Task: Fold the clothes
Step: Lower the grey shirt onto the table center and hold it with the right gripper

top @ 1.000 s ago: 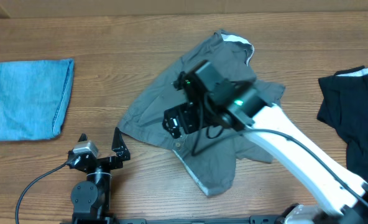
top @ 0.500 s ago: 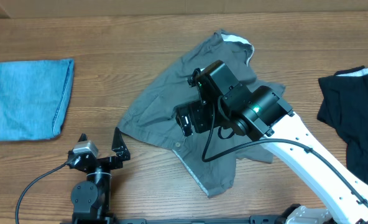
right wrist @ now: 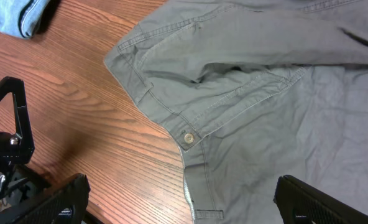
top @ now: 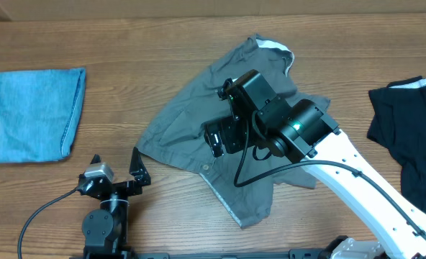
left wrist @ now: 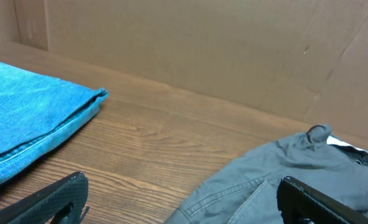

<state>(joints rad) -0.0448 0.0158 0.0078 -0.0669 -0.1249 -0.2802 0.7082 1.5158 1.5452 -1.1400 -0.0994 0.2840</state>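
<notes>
Bench (top: 162,43) of brown wood overhead; I see grey clothes (top: 191,108) crumpled mid-bench beneath my right gripper (top: 216,137), jaws wide, empty. Left wrist: cardboard wall (left wrist: 202,43), left gripper (left wrist: 183,190) wide, empty. Right wrist: cloth lies on wood.

Thin, wrinkled grey cloth makes up the clothes (top: 191,108), matt against the smooth, grained wood of the desk (top: 162,43); the denim piece (top: 33,111) looks coarser, the arm's white shell (top: 371,188) glossy.

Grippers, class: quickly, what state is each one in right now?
Left gripper: open, holding nothing.
Right gripper: open, over the grey garment, holding nothing.
</notes>
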